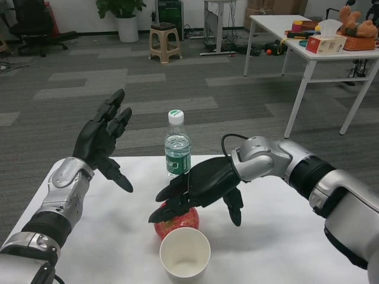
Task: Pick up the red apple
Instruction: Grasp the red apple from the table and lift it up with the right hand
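The red apple (180, 223) sits on the white table (284, 236) near the front middle, just behind a paper cup. My right hand (198, 189) reaches in from the right and lies over the apple's top, fingers curved down onto it, thumb hanging to the right. Only the top of the apple is hidden under the hand, and it still rests on the table. My left hand (105, 139) is raised above the table's left side, fingers spread, holding nothing.
A white paper cup (185, 253) stands directly in front of the apple, touching or nearly so. A clear water bottle (177, 148) with a white cap stands just behind the right hand. Another white table (320, 50) with clutter stands far right.
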You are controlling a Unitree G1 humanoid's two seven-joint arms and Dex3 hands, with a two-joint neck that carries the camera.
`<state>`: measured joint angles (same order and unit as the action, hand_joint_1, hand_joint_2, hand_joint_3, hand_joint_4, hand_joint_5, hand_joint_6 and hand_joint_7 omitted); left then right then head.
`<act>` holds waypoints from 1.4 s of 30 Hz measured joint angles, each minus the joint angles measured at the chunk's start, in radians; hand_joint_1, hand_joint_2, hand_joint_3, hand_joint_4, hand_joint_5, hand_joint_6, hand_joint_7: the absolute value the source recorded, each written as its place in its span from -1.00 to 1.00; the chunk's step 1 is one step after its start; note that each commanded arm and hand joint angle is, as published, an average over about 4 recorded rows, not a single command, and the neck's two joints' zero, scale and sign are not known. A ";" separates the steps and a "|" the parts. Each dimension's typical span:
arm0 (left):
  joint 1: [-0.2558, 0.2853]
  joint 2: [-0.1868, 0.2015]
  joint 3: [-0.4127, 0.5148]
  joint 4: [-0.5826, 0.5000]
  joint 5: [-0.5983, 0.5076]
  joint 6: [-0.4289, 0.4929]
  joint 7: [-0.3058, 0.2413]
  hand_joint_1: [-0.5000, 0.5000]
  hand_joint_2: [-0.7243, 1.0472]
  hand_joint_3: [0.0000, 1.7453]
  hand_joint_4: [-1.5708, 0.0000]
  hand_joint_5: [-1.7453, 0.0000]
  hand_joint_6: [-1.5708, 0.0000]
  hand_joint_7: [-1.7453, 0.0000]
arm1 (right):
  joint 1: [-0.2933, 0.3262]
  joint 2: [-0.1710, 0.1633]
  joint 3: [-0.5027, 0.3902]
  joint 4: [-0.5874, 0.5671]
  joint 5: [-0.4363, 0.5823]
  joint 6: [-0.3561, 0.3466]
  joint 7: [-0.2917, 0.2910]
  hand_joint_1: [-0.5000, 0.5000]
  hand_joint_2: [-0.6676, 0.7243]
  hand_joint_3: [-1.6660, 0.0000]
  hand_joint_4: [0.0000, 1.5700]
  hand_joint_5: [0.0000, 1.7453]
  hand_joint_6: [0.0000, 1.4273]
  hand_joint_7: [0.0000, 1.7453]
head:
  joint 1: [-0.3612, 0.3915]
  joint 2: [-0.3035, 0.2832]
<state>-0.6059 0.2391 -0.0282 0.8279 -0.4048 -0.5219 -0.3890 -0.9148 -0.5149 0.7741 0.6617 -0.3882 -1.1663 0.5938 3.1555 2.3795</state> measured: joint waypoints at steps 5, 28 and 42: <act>0.000 0.004 0.000 0.000 -0.009 0.000 0.000 -0.96 -0.70 -1.00 1.00 0.88 1.00 0.84 | 0.000 0.002 -0.051 0.024 -0.019 0.000 0.005 -0.85 -0.55 0.71 -0.96 -1.00 -1.00 -1.00 | 0.002 0.002; 0.010 0.006 -0.006 -0.001 -0.017 0.000 0.000 -0.96 -0.70 -1.00 1.00 0.88 1.00 0.84 | 0.002 0.011 -0.094 -0.011 -0.050 0.001 0.008 -0.85 -0.55 0.71 -0.96 -1.00 -1.00 -1.00 | -0.019 -0.006; 0.028 0.006 -0.020 -0.008 -0.018 0.002 0.000 -0.96 -0.70 -1.00 1.00 0.88 1.00 0.84 | 0.002 0.083 -0.032 0.098 -0.050 -0.001 0.009 -0.77 -0.57 0.64 -0.96 -1.00 -1.00 -1.00 | -0.041 -0.020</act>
<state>-0.5776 0.2452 -0.0487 0.8198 -0.4226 -0.5203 -0.3892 -0.9127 -0.4314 0.7416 0.7595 -0.4381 -1.1669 0.6024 3.1150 2.3597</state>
